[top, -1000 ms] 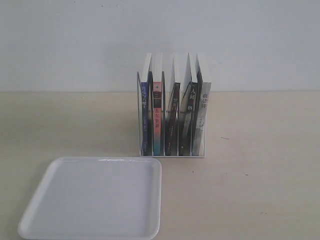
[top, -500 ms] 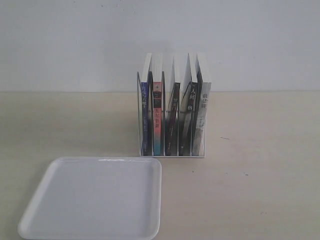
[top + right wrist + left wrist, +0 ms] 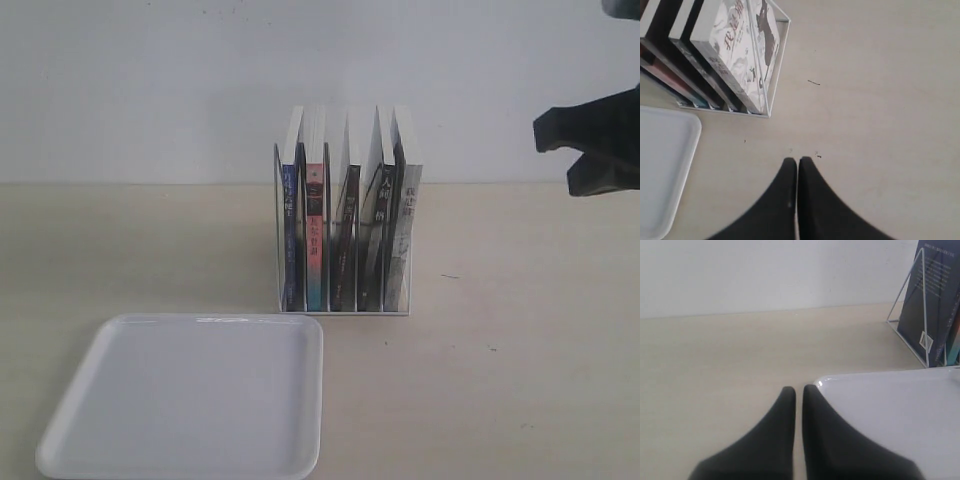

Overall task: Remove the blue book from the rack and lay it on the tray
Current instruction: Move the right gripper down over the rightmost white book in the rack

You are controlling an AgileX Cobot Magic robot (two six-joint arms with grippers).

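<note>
Starting with the table (image 3: 520, 380): the tray (image 3: 190, 400) is bare, and the left gripper (image 3: 799, 392) is held up in the air, short of it. Its fingers are pressed together on nothing. The rack (image 3: 345, 312) stands ahead of that gripper and off to one side, beyond the tray's far rim. All its books are still slotted, so the pick has not begun.

The blue book (image 3: 291, 240) sits in the end slot on the left arm's side. It is upright, long axis vertical, with its broad dark cover turned outward towards the left gripper and only the end divider's thin wire across it. The left wrist view catches only part of that cover, at its upper right edge.

The right gripper (image 3: 798, 165) is also closed and empty. It is held high above the table, well out from the opposite end of the rack. The grey-white marbled book (image 3: 745, 35) is the one nearest it, and every other volume stands between it and the target.

I judge the left arm better placed by side. Either arm would have to part its fingers, rise to the book's top edge and pinch across its thin thickness. Then it would draw the book up clear of the dividers and turn the long axis flat over the tray.
</note>
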